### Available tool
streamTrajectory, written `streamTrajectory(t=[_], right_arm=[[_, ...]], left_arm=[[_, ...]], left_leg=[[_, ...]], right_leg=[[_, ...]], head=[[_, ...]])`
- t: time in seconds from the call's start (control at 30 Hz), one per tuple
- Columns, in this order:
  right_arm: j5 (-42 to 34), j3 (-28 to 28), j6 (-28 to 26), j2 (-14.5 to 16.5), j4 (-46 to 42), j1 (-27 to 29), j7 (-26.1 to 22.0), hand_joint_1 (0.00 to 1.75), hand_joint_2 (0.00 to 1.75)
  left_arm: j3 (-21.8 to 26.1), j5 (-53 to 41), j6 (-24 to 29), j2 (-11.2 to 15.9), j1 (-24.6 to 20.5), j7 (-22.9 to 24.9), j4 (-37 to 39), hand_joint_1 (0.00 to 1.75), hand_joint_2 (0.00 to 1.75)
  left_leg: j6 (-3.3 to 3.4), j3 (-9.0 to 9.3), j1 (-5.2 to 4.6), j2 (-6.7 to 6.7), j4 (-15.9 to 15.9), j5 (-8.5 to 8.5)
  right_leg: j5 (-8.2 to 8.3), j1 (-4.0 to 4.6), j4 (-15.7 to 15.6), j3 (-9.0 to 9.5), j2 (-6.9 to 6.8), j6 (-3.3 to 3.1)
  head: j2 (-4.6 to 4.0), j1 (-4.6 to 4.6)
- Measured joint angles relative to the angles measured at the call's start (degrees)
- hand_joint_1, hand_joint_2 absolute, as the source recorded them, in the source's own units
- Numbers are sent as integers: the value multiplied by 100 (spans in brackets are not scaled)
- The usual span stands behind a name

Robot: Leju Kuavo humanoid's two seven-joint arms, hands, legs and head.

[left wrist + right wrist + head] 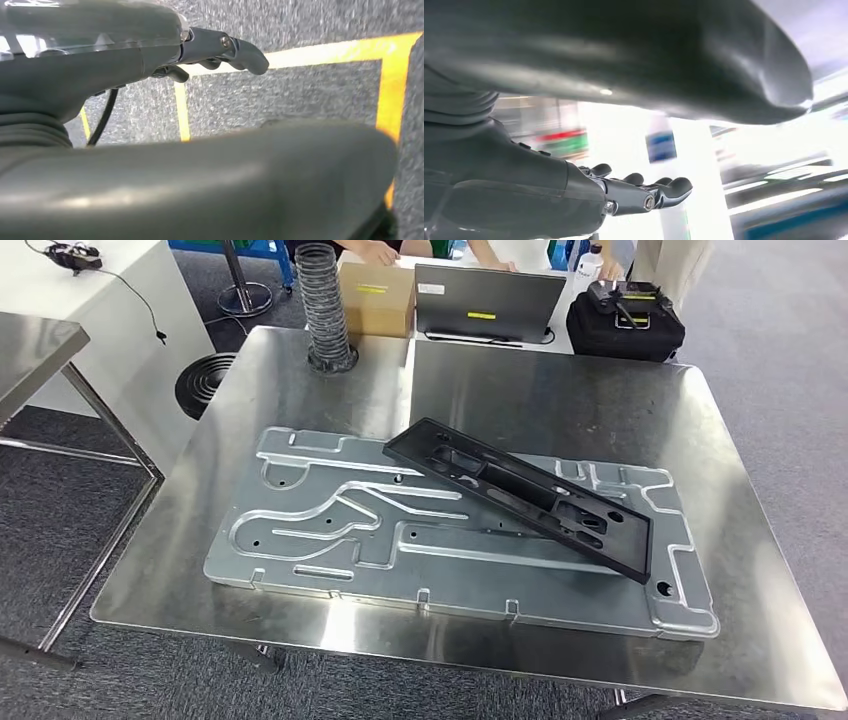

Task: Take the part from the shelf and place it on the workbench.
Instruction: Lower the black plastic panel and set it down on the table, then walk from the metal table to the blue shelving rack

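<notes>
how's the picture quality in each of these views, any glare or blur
Head view: sharp, soft glare on the steel workbench around the black part. Left wrist view: left hand sharp, floor also clear. Right wrist view: right hand clear, background overexposed and smeared.

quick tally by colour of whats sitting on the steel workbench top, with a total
black: 1, the long black plastic frame part
silver: 1, the large stamped silver metal panel under it
grey: 1, the upright grey ribbed hose at the far edge
total: 3
</notes>
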Motion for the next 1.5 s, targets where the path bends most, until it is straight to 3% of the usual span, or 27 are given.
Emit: streamTrajectory(t=[0.07,0.1,0.13,0.2,0.27,0.33,0.4,0.47,0.53,0.57,0.6,0.63,0.67,0.73,0.8,0.9,0.93,1.0,1.07,1.1,1.13,1.2,1.27,1.3,1.43,1.5], right_arm=[[-127,-823,-36,350,-417,200,379,0,0],[-158,-945,-70,469,-551,247,505,0,0],[-160,-934,-125,559,-629,269,588,0,0],[-94,-883,-238,682,-668,279,607,0,0],[94,-852,-403,772,-569,230,581,0,0],[486,-840,-768,831,-112,52,442,0,0],[915,-833,-1277,877,661,-171,189,0,0],[1126,-821,-1604,936,1296,-337,8,0,0],[1169,-808,-1717,986,1698,-454,-58,0,0],[1182,-802,-1737,1006,1865,-497,-58,0,0],[1196,-796,-1752,1026,2019,-538,-27,0,0],[1227,-792,-1787,1047,2177,-583,25,0,0],[1281,-789,-1905,1069,2385,-642,83,0,0],[1431,-789,-2476,1109,3049,-789,152,0,0],[1542,-788,-3275,1169,3901,-935,207,0,0],[1572,-787,-4232,1240,5168,-1123,334,0,0],[1570,-785,-4417,1246,5591,-1174,338,0,0],[1568,-767,-4578,1246,6365,-1275,308,0,0],[1591,-721,-4552,1246,6995,-1381,288,0,0],[1606,-695,-4533,1249,7257,-1425,289,0,0],[1621,-672,-4517,1251,7474,-1460,293,0,0],[1645,-635,-4506,1240,7795,-1515,341,0,0],[1661,-609,-4488,1228,8042,-1580,449,0,0],[1663,-601,-4478,1232,8149,-1606,514,0,0],[1659,-582,-4438,1329,8493,-1667,728,0,0],[1655,-570,-4415,1409,8604,-1699,752,0,0]], left_arm=[[18,75,45,3,2,-39,0,0,0],[37,135,68,5,-4,-71,0,0,0],[60,186,85,7,-16,-108,0,0,0],[95,246,101,10,-63,-173,0,0,0],[125,302,120,13,-102,-232,-1,0,0],[178,360,157,8,-125,-270,-2,0,0],[228,386,188,-1,-138,-287,-2,0,0],[259,387,198,-4,-133,-299,-2,0,0],[291,388,200,-4,-123,-302,-2,0,0],[309,387,203,-4,-120,-302,-2,0,0],[325,382,211,-4,-115,-302,-2,0,0],[334,366,226,-3,-111,-303,-2,0,0],[339,328,246,3,-109,-303,-2,0,0],[327,170,276,35,-113,-299,-2,0,0],[278,-22,268,87,-118,-263,-2,0,0],[193,-192,213,196,-103,-81,-3,0,0],[182,-208,203,240,-103,3,-4,0,0],[180,-195,210,323,-107,158,-8,0,0],[181,-171,238,401,-103,231,-9,0,0],[181,-165,246,430,-102,239,-10,0,0],[181,-166,247,451,-101,240,-10,0,0],[181,-177,243,471,-102,223,-10,0,0],[179,-209,229,486,-111,190,-10,0,0],[174,-234,213,496,-118,172,-10,0,0],[130,-305,122,514,-125,150,-11,0,0],[103,-332,84,514,-127,152,-11,0,0]], left_leg=[[-2,5,-17,76,2,-16],[-5,13,-24,146,3,-29],[-13,26,-26,233,5,-43],[-36,57,-28,366,8,-69],[-95,96,-40,441,6,-107],[-168,121,-28,484,-3,-129],[-234,129,-7,507,44,-170],[-282,-1,-7,503,399,-430],[-306,-317,-3,497,1132,-854],[-313,-462,-2,497,1462,-992],[-311,-532,-4,497,1631,-1020],[-299,-496,-7,497,1576,-930],[-276,-350,-11,497,1294,-744],[-208,62,-27,500,460,-361],[-161,261,-46,508,0,-212],[-101,263,-43,520,-92,-134],[-72,267,-28,528,-130,-84],[-35,249,-1,544,-178,2],[-34,180,-1,549,-164,37],[-41,144,-2,551,-144,46],[-48,109,-1,550,-114,52],[-74,44,12,542,-34,49],[-140,-17,13,532,47,45],[-183,-41,10,527,74,52],[-341,-112,22,516,117,63],[-384,-270,39,509,493,-286]], right_leg=[[-289,-6,706,-361,95,25],[-286,-6,827,-434,111,31],[-171,-8,699,-379,121,31],[186,-24,-91,33,101,6],[406,6,-719,385,95,-71],[450,66,-813,443,128,-166],[490,66,-850,448,154,-250],[526,40,-891,449,156,-317],[536,45,-888,431,152,-346],[538,52,-882,420,151,-351],[539,59,-873,410,151,-353],[539,66,-863,405,152,-354],[539,75,-854,405,155,-355],[539,104,-839,410,162,-348],[548,121,-829,404,162,-313],[565,109,-819,390,160,-222],[491,104,-735,359,159,-193],[132,78,-249,166,154,-139],[-263,37,475,-118,149,-82],[-339,13,706,-193,147,-57],[-298,-12,720,-160,143,-35],[20,-56,110,207,135,-6],[236,-49,-558,551,145,-39],[273,-32,-710,609,154,-79],[384,7,-740,508,157,-284],[483,4,-763,405,146,-382]], head=[[1,-1],[1,-1],[1,-1],[1,-1],[2,-1],[2,0],[1,0],[2,-1],[2,-1],[2,-1],[1,-1],[1,-1],[1,-1],[2,-1],[2,0],[1,1],[1,1],[1,2],[2,2],[2,2],[2,2],[2,2],[2,1],[2,1],[1,1],[1,0]])
